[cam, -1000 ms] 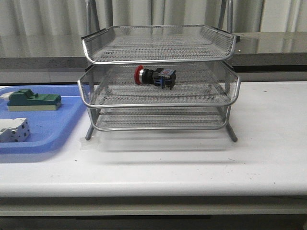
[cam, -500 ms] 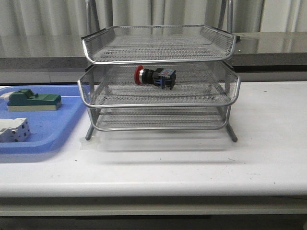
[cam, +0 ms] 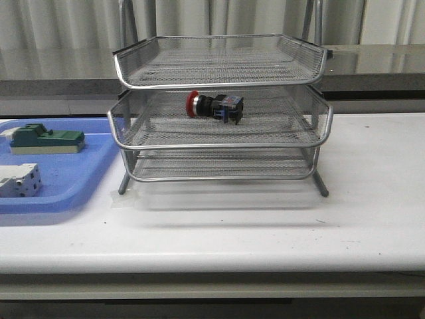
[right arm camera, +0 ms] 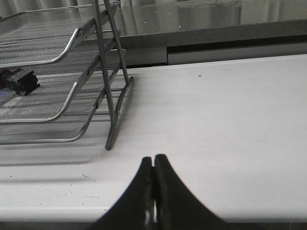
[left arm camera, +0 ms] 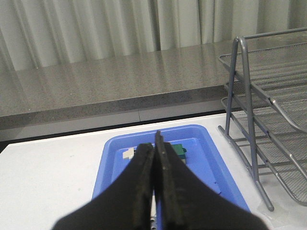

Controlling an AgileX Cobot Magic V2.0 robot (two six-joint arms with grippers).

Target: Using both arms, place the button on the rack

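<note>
Front view: red-capped push-button switch (cam: 214, 106) lies on its side in the middle tier of the three-tier wire-mesh rack (cam: 219, 109); blue tray (cam: 60, 174) sits left on the white table (cam: 265, 226).
Left wrist view: left gripper (left arm camera: 154, 153) clenched, nothing held, above the blue tray.
Right wrist view: right gripper (right arm camera: 153, 167) clenched, nothing held, over the table, apart from the rack.

Left claw (left arm camera: 154, 143): two matte black fingers (left arm camera: 143, 167), long and tapered, broad at the base, narrowing to blunt tips. Thin pale seam between them. Right claw (right arm camera: 153, 163): same build, black, smooth, curved outer edges flaring wide toward the base. No cables, screws or markings visible on either.
</note>
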